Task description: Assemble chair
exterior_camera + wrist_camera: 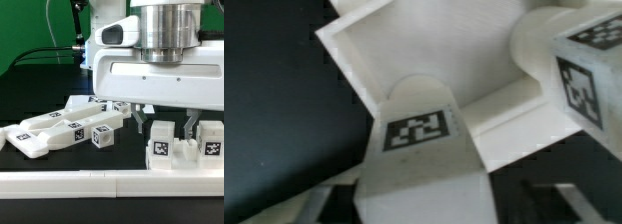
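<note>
Chair leg (160,148) stands at the exterior view's right, squarely between the fingers (137,122), long axis upright across their closing line. Fingers half-wide; gripping or clear, cannot tell.

You see chair parts (60,128): white plastic, smooth, faint sheen. On them, marker tags (159,152): matt black-and-white print. Under them, table (30,100): black, matt. Above, arm housing (150,75): glossy white plastic; its cylinder (170,25): brushed metal. Near rail (60,182): smooth white.
</note>
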You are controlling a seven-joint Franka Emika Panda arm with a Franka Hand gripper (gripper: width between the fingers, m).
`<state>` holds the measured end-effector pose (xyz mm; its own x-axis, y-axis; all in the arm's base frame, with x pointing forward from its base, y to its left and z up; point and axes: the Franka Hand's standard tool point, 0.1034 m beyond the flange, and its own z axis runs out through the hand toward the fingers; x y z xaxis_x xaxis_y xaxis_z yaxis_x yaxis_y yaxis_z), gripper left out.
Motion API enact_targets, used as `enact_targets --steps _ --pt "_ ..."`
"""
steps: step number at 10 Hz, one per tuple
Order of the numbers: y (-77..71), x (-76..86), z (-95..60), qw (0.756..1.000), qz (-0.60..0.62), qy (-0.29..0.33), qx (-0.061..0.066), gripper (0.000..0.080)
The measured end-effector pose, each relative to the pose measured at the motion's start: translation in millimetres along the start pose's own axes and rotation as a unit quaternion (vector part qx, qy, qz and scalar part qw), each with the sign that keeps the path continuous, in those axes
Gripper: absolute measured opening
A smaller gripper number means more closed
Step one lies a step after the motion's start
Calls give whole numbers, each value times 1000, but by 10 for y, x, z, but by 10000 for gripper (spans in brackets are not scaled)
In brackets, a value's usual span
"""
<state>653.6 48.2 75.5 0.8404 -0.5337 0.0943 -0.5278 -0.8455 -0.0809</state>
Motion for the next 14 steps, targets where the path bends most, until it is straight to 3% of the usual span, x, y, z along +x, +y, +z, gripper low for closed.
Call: enact_targets --steps 1,4,7,10,13,14 --pt "17 4 3 999 41 0 -1 286" --pt "57 31 -1 988 154 -4 -3 287" --pt "25 -11 9 912 410 -14 -9 287" --pt "51 -13 13 835 550 -25 -2 287" --pt "66 -18 16 818 575 -25 -6 288" --pt "63 -16 13 819 573 -25 -5 515"
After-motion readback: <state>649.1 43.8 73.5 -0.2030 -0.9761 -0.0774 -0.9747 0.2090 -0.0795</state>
